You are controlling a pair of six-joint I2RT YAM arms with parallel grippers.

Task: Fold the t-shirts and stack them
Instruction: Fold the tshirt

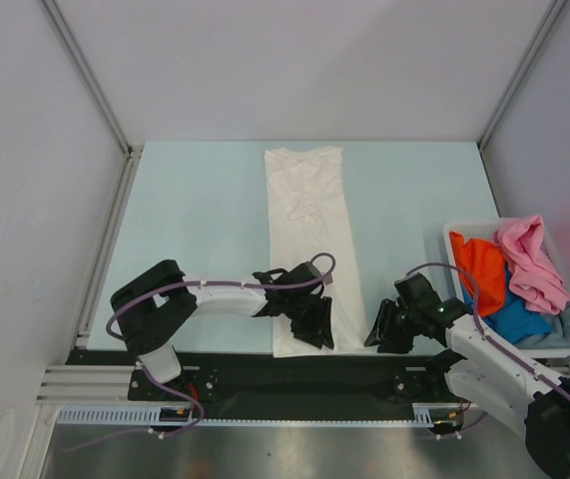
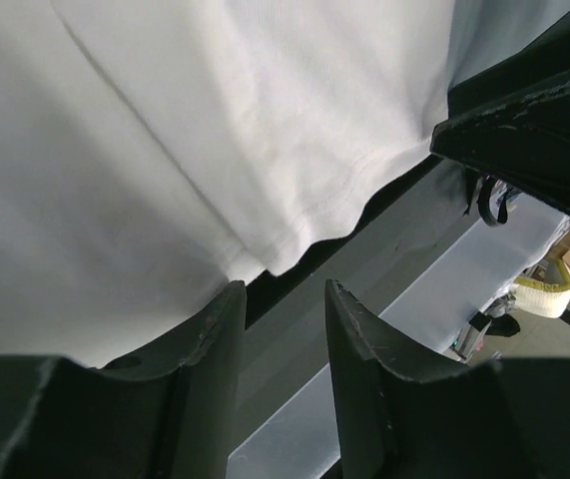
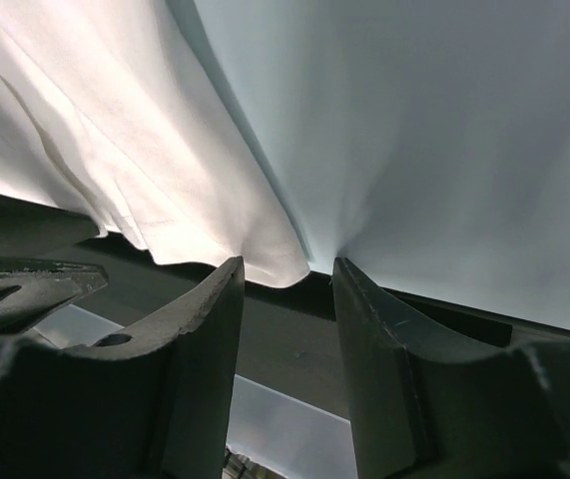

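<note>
A plain white t-shirt (image 1: 309, 220) lies flat as a long narrow strip down the middle of the pale table, its hem at the near edge. My left gripper (image 1: 314, 324) hovers over the shirt's near end, jaws open and empty; in the left wrist view the hem corner (image 2: 275, 261) lies just beyond the gripper (image 2: 283, 294). My right gripper (image 1: 379, 334) is open just right of the shirt's near right corner; that corner (image 3: 275, 264) sits at the mouth of the gripper (image 3: 286, 271). Orange (image 1: 479, 264), pink (image 1: 529, 259), bright blue (image 1: 519, 317) and grey-blue (image 1: 562, 324) shirts lie bunched in the bin.
The pale plastic bin (image 1: 452, 232) stands at the table's right edge, beside the right arm. A black strip (image 1: 245, 367) runs along the table's near edge under the shirt's hem. Metal frame rails (image 1: 115, 230) border the table's left side.
</note>
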